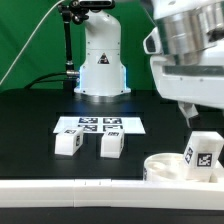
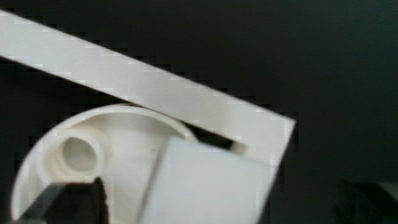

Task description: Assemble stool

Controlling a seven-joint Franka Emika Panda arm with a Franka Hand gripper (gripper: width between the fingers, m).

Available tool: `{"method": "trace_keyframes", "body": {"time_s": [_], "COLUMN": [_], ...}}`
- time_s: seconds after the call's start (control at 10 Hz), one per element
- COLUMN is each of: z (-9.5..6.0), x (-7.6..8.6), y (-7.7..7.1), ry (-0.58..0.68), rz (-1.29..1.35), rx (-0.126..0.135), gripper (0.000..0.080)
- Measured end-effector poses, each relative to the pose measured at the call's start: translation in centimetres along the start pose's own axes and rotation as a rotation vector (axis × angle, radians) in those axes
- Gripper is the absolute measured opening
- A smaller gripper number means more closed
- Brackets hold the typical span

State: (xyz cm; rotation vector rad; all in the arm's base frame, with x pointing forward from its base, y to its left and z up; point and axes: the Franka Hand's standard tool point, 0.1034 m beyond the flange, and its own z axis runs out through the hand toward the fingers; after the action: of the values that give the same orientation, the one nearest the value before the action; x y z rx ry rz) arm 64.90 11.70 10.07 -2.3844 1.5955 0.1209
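The stool's round white seat disc (image 1: 160,166) lies at the exterior view's lower right, against the rail. One blocky tagged leg (image 1: 204,152) stands upright on it. Two more tagged legs (image 1: 68,143) (image 1: 110,145) lie loose on the black table in front of the marker board. My gripper (image 1: 195,118) hangs just above the leg on the seat. In the wrist view that leg (image 2: 214,180) fills the space between my jaws, beside the seat disc (image 2: 86,150). My gripper (image 2: 205,215) is open, and a dark finger (image 2: 54,200) stands clear of the leg's side.
The marker board (image 1: 100,125) lies flat mid-table. A long white rail (image 1: 70,190) borders the table along the near edge, and it runs right in front of the seat. The robot's base (image 1: 100,65) stands at the back.
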Motion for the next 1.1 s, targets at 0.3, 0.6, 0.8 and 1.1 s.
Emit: {"method": "trace_keyframes", "body": {"time_s": [0.3, 0.6, 0.8, 1.1], "z": [0.15, 0.28, 0.21, 0.14], "x": [0.05, -0.14, -0.24, 0.03], "y": [0.14, 0.19, 0.21, 0.22], "ry": [-0.001, 0.009, 0.034, 0.042], "rz": [-0.231, -0.494, -0.755, -1.043], "rx": [-0.002, -0.007, -0.005, -0.013], "gripper": [0.0649, 0.0649, 0.0649, 0.0649]}}
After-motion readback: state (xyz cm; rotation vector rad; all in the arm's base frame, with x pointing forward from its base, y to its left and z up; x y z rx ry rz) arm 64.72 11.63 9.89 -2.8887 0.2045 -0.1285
